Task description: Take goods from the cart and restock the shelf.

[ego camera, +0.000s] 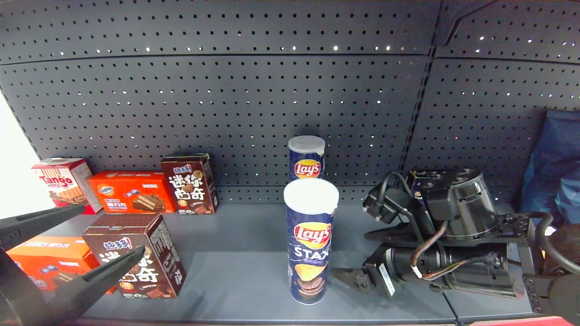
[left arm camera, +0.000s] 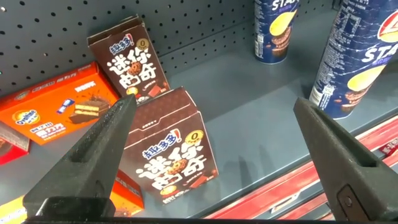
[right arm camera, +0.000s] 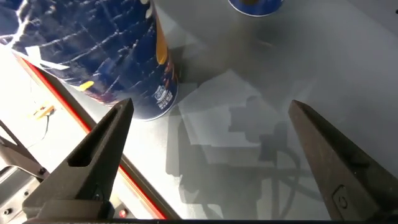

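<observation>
Two tall blue chip cans stand mid-shelf, the front can [ego camera: 310, 240] ahead of the back can [ego camera: 306, 158]. My right gripper [ego camera: 350, 253] rests low on the shelf just right of the front can, open, with nothing between its fingers. In the right wrist view the gripper [right arm camera: 211, 106] is spread over bare shelf, the front can [right arm camera: 118, 56] beside one finger. My left gripper [ego camera: 113, 228] is open at the lower left, in front of a brown cookie box [ego camera: 136, 256]. In the left wrist view that box [left arm camera: 171, 149] lies between the spread fingers of the gripper [left arm camera: 214, 102], untouched.
On the left stand a wafer box [ego camera: 65, 183], an orange box [ego camera: 131, 192], a second brown box [ego camera: 190, 183] and another orange box [ego camera: 41, 262] at the front. A blue bag [ego camera: 553, 167] sits far right. The pegboard back [ego camera: 272, 104] closes the shelf [ego camera: 235, 267].
</observation>
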Controlling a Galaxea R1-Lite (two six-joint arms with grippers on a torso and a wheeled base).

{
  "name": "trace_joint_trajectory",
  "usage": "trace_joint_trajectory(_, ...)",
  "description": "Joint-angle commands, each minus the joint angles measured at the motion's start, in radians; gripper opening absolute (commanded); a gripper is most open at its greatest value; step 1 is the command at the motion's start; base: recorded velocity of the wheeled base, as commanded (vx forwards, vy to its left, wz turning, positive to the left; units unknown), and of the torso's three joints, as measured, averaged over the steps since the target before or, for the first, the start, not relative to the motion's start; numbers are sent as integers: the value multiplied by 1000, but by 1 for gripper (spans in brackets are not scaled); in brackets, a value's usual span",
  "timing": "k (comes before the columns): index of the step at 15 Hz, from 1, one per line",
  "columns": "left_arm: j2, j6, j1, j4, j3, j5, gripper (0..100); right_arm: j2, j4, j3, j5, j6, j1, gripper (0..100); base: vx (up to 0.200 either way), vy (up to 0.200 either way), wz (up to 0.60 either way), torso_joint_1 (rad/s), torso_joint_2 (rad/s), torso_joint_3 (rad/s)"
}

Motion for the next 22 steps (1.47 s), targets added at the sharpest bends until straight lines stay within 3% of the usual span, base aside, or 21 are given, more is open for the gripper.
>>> trace_joint_trajectory(1,2,-2,-1,-1,0,1,100,7,0,-3,0,-1,2,100,0,0,0,0,0,0)
trace_joint_trajectory(11,2,-2,-1,-1,12,-1,100,0,-3,2,0,2,-9,100,0,0,0,0,0,0)
trace_joint_trajectory(19,12,1,-3,-5,-11,-1,100,-250,-28,14,-9,1,-136,100,0,0,0,0,0,0)
trace_joint_trajectory(22,-61,-2,0,2,4,9,100,-396,-34,23,-40,-4,-247,100,0,0,0,0,0,0)
